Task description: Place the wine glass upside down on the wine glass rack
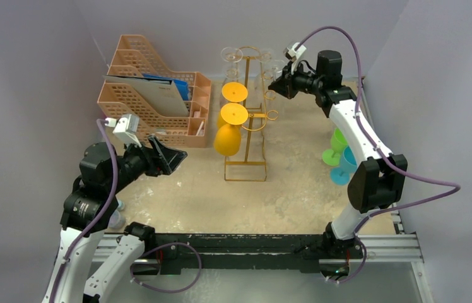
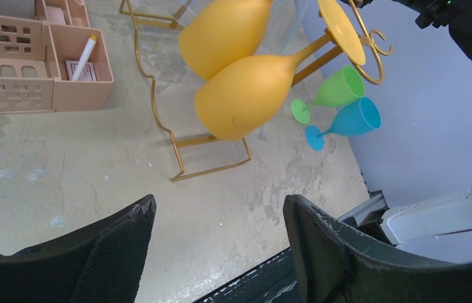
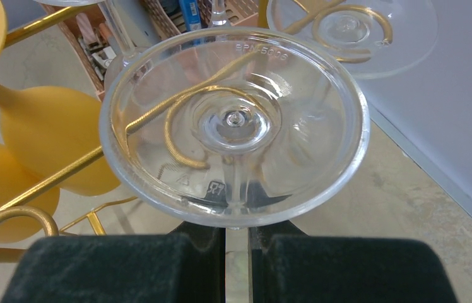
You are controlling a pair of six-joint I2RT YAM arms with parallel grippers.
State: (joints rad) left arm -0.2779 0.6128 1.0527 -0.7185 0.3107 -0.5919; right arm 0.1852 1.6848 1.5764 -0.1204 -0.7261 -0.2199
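Tall gold wire wine glass rack (image 1: 245, 179). My left claw (image 2: 218, 214) released, left of the rack base. My right claw (image 3: 236, 230) clenches clear wine glass (image 3: 233, 120) stem, upside down, foot over rack's right ring hook (image 3: 169, 142).

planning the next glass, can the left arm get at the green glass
Probably not: the green glass sits at the far right by the wall, with the rack between it and the open left claw.
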